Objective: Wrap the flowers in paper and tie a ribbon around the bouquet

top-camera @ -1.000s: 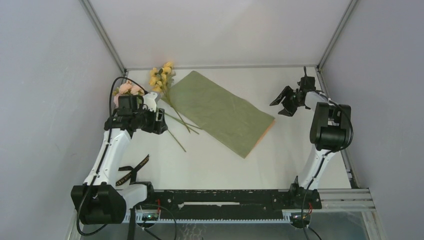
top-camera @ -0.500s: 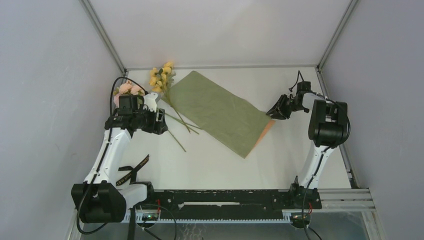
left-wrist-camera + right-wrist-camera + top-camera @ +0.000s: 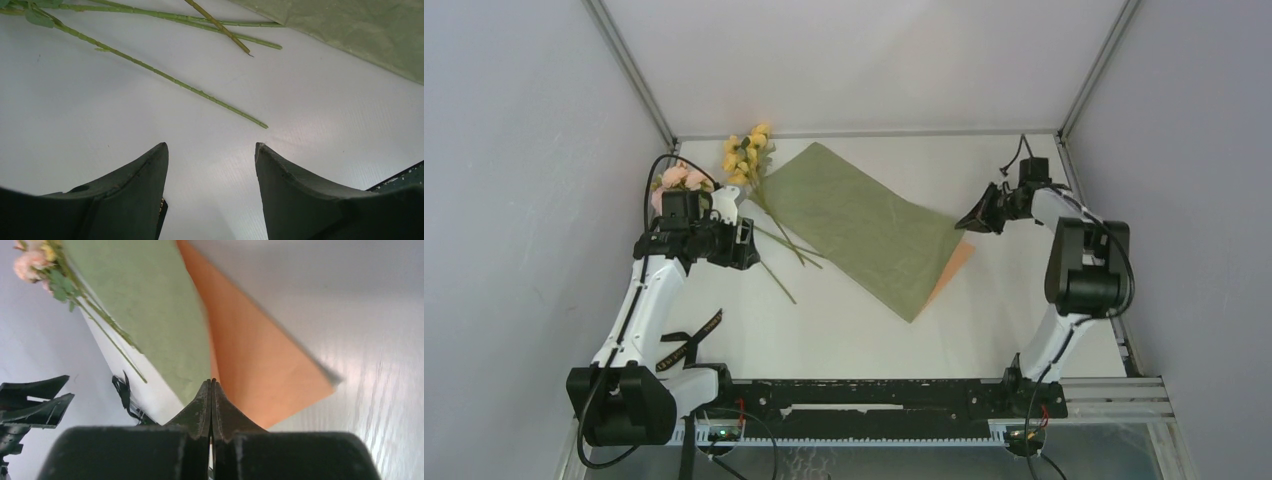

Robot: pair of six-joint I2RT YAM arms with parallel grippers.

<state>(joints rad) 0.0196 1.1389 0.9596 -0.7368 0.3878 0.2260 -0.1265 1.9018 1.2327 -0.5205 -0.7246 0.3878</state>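
Right claw is clenched on the right-hand corner of the paper, and I see that corner raised off the surface with its orange underside showing. Left claw hangs released above the surface near the stalks of the flowers, which lie at the paper's left edge. Ribbon lies beside the left arm, well apart from the paper.

Your right gripper was hanging wide open, clear of the paper. It has since moved in and pinched shut on the paper's right corner. That corner's now lifted, and more tan-orange underside shows than before.
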